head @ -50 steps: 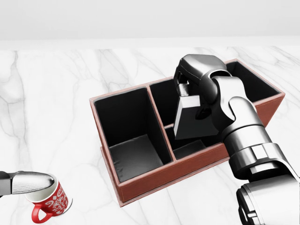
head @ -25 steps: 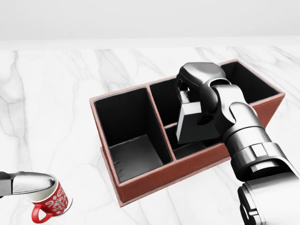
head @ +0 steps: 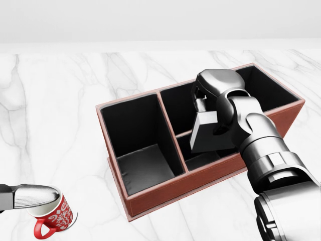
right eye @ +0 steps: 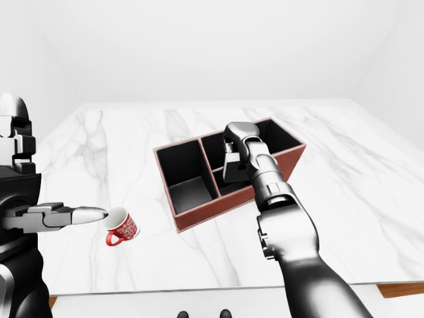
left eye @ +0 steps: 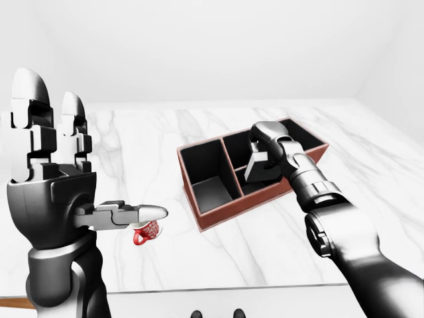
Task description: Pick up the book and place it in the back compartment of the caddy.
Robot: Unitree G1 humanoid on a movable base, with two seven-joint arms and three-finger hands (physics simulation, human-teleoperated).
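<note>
Inside the caddy (head: 150,198), the right robot hand (head: 203,100) grips the book (head: 208,134).

We log a white marble tabletop (head: 60,110) with grey veining, filling most of the head view and ending at a pale wall along the top. Two things rest directly on it. A reddish-brown caddy (head: 165,188) with a black lining sits right of centre, skewed to the tabletop's edges; we count one large compartment at its left end and further divided compartments to the right. A red mug (right eye: 122,227) with a white pattern and white inside stands well apart, toward the lower left.
</note>
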